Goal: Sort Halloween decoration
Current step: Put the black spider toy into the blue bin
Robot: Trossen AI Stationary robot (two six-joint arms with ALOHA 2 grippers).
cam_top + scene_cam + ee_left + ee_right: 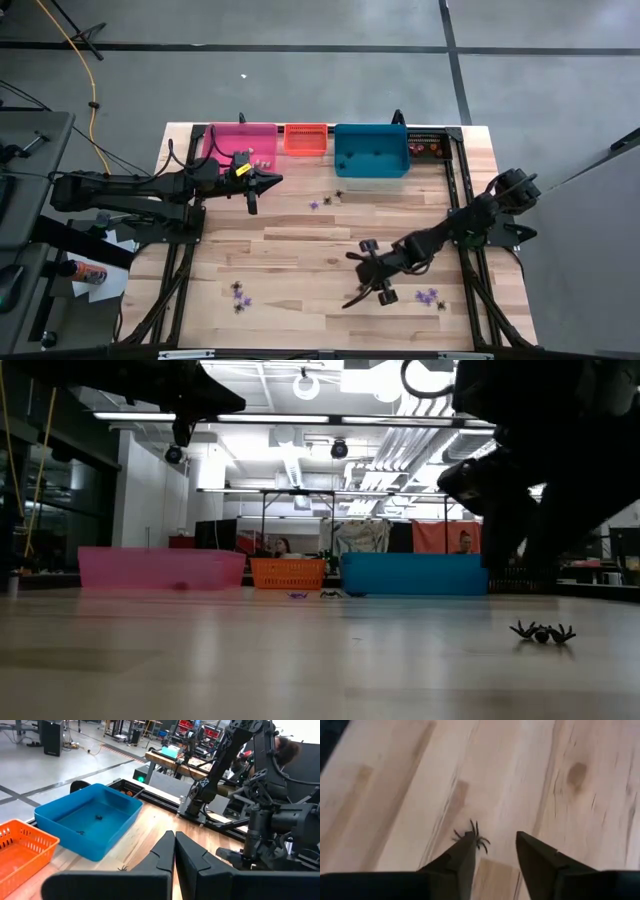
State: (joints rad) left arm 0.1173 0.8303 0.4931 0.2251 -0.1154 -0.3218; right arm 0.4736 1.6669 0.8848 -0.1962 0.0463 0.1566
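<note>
Tiny Halloween trinkets lie scattered on the wooden table: a purple one (pixel 315 205), a black spider (pixel 338 195), a purple and black cluster (pixel 240 295) and purple ones (pixel 430 297). My right gripper (pixel 355 278) is open and hangs above the table's near right part. A black spider (pixel 474 838) lies flat on the wood just by one fingertip (pixel 465 845), also seen in the low view as the spider (pixel 541 632) under the raised gripper (pixel 495 500). My left gripper (pixel 174 842) is shut with nothing visible in it, held high (pixel 265 182) near the pink bin (pixel 240 143).
Along the far edge stand the pink bin, an orange bin (pixel 307 138), a blue bin (pixel 370 150) with a few black trinkets (pixel 99 816) inside, and a dark tray (pixel 425 145). Black rails (pixel 455 200) run down both table sides. Bare wood lies mid-table.
</note>
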